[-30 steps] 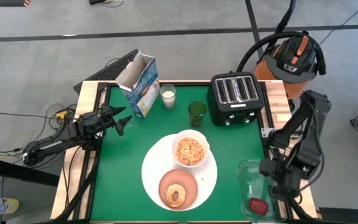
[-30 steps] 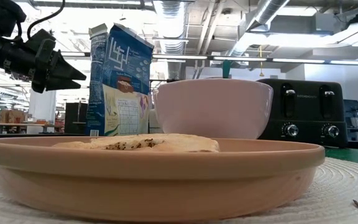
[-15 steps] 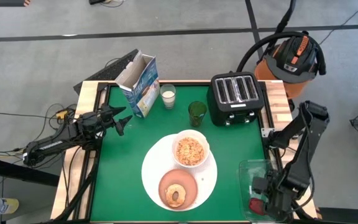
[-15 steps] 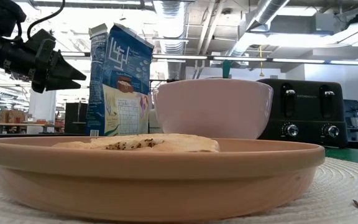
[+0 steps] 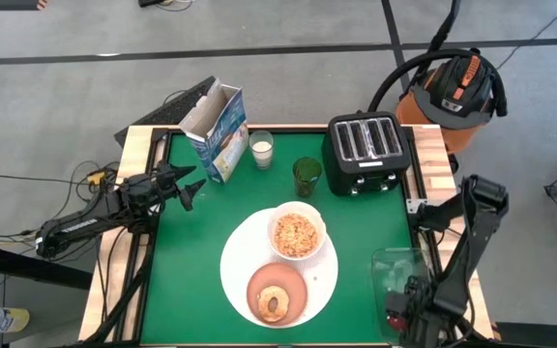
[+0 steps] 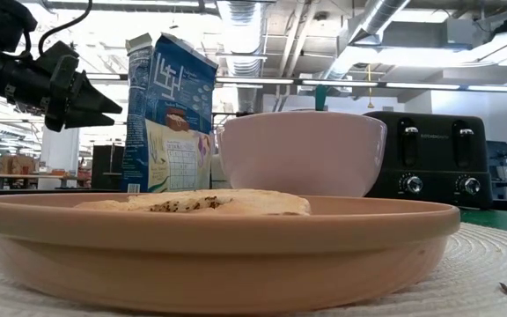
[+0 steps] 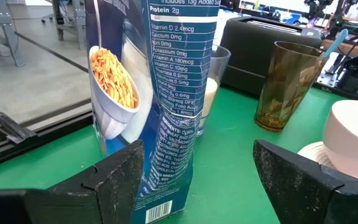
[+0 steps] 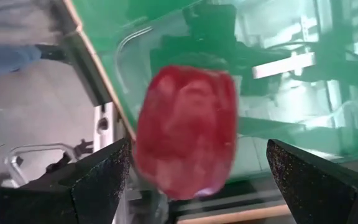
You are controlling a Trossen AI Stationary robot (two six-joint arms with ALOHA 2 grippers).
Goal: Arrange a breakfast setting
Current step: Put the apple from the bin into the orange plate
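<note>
Your right gripper point(image 8: 185, 186) had its jaws spread wide, one dark finger on each side of the small dark-red item point(image 8: 186, 130), with a clear gap on the right flank only and no contact that I could see. In the high view that gripper point(image 5: 406, 311) hung over the clear plastic tray point(image 5: 385, 266) at the bench's near right corner, and the red item point(image 5: 393, 319) lay in the tray's near end.

You could judge the item light, rounded and glossy, so probably slippery and perhaps a little soft. Its broad middle, taken across the flanks with gentle pressure, looked like the best hold. The tray's thin, slick walls stood close around it and might have caught a finger or slid along with the item.

Your left gripper point(image 7: 191, 180) waited with its jaws partly open just beside the blue cereal box point(image 7: 151, 93), at the bench's far left. A glass of milk point(image 5: 261, 149) and a green tumbler point(image 5: 306, 175) stood beside the box, with the black toaster point(image 5: 365, 152) to their right.

The large white plate point(image 5: 240, 280) sat mid-bench, carrying the white bowl point(image 5: 315, 215) of cereal and the salmon-pink plate point(image 5: 255, 282) with the bagel point(image 5: 275, 304). The run from tray to plate looked open. A blue handle, likely a spoon's, stuck out of the tumbler.
</note>
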